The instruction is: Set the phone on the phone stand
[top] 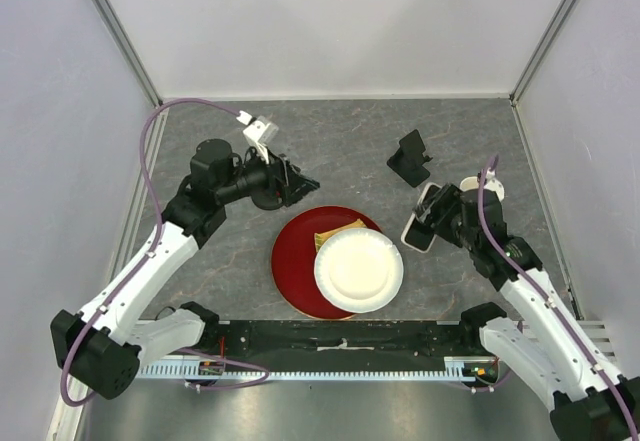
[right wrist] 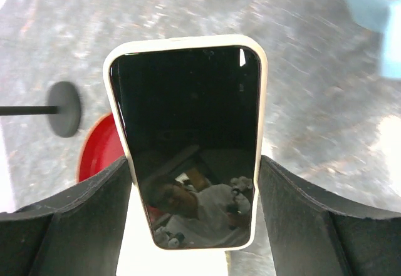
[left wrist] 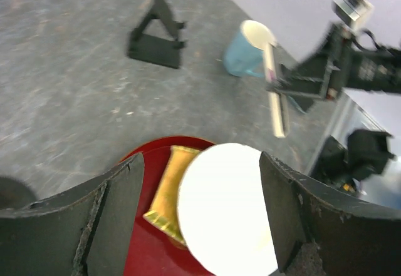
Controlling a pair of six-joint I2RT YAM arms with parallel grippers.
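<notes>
Slim, pale-rimmed, black-screened phone (top: pixel 416 231) pinched in the right gripper (top: pixel 430 217).
Top view: the phone is near the small matte black plastic phone stand (top: pixel 410 158), not touching it. Left wrist view: the left gripper (left wrist: pixel 200 219) is spread wide, holding nothing; the phone shows edge-on. Right wrist view: the gripper clamps both long sides of the phone.

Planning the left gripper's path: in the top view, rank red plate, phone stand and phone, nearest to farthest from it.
1. The red plate, beside the left gripper.
2. The phone stand, to its right.
3. The phone, farther right, in the right gripper.
</notes>
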